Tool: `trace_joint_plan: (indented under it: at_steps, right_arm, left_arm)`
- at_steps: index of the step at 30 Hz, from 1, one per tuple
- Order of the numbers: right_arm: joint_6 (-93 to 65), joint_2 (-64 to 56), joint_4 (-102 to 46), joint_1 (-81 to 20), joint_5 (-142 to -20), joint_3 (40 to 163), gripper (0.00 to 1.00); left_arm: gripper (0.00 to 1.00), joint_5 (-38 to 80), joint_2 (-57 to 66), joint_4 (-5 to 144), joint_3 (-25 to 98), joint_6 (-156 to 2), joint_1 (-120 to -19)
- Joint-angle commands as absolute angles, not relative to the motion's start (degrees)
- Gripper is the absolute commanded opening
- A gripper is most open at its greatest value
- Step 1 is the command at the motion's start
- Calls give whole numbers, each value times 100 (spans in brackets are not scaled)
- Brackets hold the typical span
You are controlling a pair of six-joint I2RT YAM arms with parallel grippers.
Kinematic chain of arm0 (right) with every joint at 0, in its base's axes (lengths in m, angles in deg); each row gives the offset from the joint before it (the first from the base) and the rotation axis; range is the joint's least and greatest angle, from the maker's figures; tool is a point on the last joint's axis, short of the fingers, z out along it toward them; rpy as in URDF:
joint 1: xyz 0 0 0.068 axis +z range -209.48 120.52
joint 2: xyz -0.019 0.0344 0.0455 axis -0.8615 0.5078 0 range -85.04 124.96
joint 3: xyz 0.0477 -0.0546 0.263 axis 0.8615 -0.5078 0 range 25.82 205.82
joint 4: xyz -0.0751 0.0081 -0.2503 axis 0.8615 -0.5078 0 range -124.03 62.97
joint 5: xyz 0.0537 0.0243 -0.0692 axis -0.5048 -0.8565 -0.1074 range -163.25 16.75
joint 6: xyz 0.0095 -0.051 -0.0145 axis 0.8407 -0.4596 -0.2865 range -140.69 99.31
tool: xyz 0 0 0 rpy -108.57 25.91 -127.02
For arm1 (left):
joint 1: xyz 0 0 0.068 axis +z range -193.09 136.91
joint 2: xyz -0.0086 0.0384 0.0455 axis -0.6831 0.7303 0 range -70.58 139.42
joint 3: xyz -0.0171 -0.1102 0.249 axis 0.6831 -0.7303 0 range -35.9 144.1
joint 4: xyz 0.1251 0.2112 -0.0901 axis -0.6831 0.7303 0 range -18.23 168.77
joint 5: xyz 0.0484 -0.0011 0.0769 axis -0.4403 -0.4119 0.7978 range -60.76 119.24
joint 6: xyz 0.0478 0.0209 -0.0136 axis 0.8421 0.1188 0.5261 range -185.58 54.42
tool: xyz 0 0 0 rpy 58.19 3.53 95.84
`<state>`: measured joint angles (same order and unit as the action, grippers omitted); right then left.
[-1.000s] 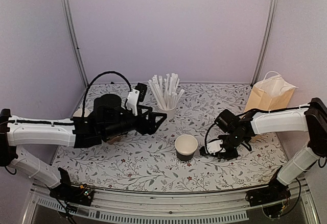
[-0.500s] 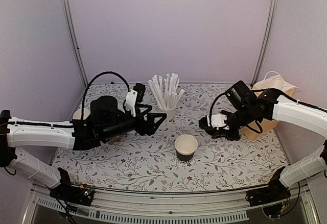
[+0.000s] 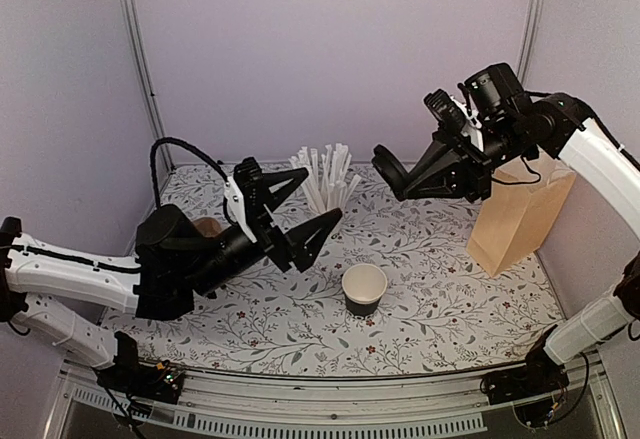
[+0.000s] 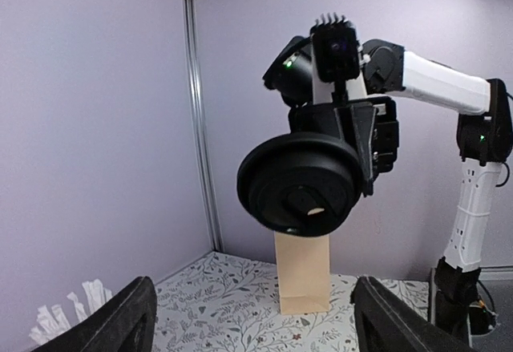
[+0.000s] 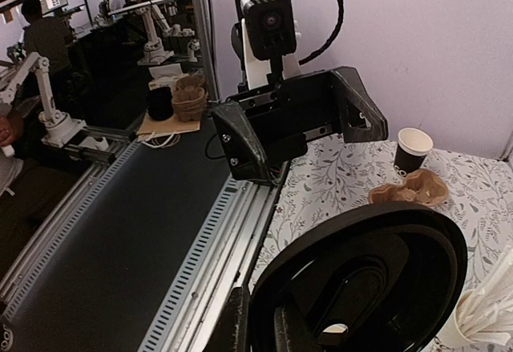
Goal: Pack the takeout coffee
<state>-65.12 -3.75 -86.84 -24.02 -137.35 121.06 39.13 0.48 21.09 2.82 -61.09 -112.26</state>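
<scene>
Top external view: the right gripper [image 3: 408,181], high above the floral-printed table [image 3: 440,299], is clamped on the edge of the lid [image 3: 388,171]. The lid is a round black plastic disc with a raised rim and a small sip hole, seen face-on from the left wrist. The left gripper [image 3: 320,195] hangs with its jaws spread wide and empty, facing the lid. The black paper cup [image 3: 364,289], white inside, stands upright mid-table. A tan paper bag [image 3: 520,214] stands to its right, and paper-wrapped straws [image 3: 325,181] stand behind it.
</scene>
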Motion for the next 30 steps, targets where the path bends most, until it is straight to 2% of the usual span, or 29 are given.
trace_joint_plan:
  at_steps: [1, 7, 18, 30]
  right_arm:
    - [-6027, -221, -8896, -2465, -15155, 12162, 6]
    - [-5605, -271, -8649, -2476, -15500, 11948, 7]
    - [-5517, -409, -8531, -2477, -15521, 11753, 8]
    - [-5519, -368, -8535, -2486, -15597, 11808, 9]
  left_arm:
    - [88, 5007, 498, 1604, 932, -4248, -12022]
    - [93, 5475, 1251, 1635, 1587, -2974, -12506]
    - [97, 5610, 1794, 1514, 2085, -3000, -12487]
    - [96, 5301, 1950, 1680, 2299, -3418, -12297]
